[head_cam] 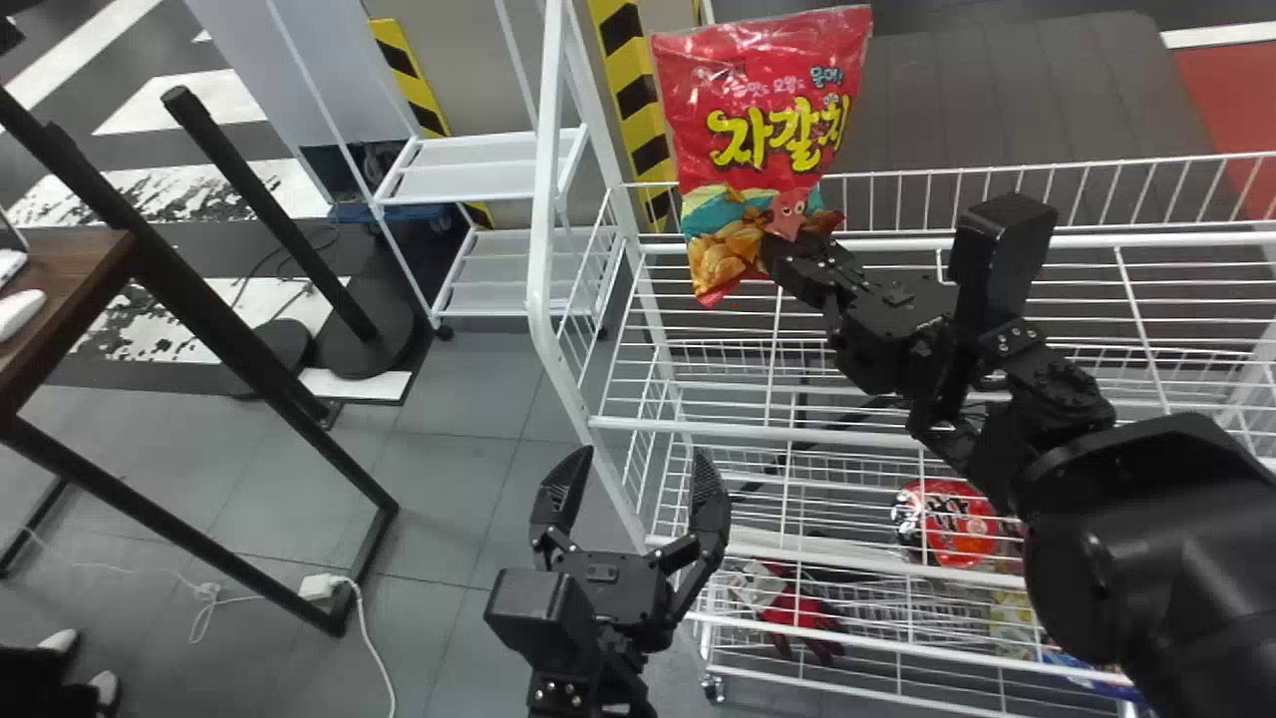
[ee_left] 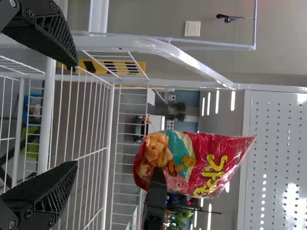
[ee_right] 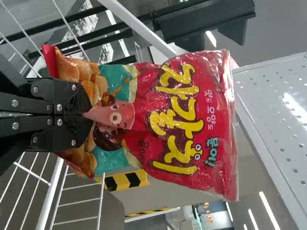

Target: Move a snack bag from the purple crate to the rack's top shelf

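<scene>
Lab-like space, hazard stripes (head_cam: 635, 100), wire rack (head_cam: 544, 214)

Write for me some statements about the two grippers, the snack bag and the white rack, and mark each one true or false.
1. The right gripper holds the snack bag. True.
2. The left gripper is shut on a second bag. False: its fingers are apart, with nothing between them.
3. The bag is gripped by its top edge. False: it is gripped near its bottom end.
4. A red package is low in the white rack. True.
</scene>
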Robot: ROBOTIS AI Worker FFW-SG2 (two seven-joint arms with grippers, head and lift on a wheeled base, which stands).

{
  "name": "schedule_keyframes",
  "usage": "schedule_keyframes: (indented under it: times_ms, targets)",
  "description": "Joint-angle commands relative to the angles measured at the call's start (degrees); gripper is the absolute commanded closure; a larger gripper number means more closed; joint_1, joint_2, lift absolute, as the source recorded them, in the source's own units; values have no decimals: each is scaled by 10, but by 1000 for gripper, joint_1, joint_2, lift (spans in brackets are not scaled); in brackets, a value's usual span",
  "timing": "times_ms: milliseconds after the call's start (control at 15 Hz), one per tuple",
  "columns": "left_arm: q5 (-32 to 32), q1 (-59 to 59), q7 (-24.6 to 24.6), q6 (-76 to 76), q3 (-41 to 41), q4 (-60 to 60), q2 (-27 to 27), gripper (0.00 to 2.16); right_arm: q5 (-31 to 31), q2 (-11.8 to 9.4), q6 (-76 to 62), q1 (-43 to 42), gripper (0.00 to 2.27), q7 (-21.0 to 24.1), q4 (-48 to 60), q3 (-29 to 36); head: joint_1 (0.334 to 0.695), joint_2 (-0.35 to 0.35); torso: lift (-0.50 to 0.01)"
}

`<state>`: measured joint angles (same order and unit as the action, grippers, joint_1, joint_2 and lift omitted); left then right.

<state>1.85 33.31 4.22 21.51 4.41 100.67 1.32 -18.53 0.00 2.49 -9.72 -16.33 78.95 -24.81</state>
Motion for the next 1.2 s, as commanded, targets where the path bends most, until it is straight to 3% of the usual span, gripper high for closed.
schedule_keyframes:
  times_ms: [0,667,1133]
  targets:
    - [6,2,0,19,-2,-12,1,76,-21,1,-16,-10,1983,7,-33,-9,695,310,1]
    - [11,6,-1,54,-6,-22,4,76,-36,1,-74,-68,1983,38,-180,-32,695,306,1]
    - [16,6,-2,61,-9,-22,6,76,-60,1,-69,-104,1902,41,-223,-46,695,290,1]
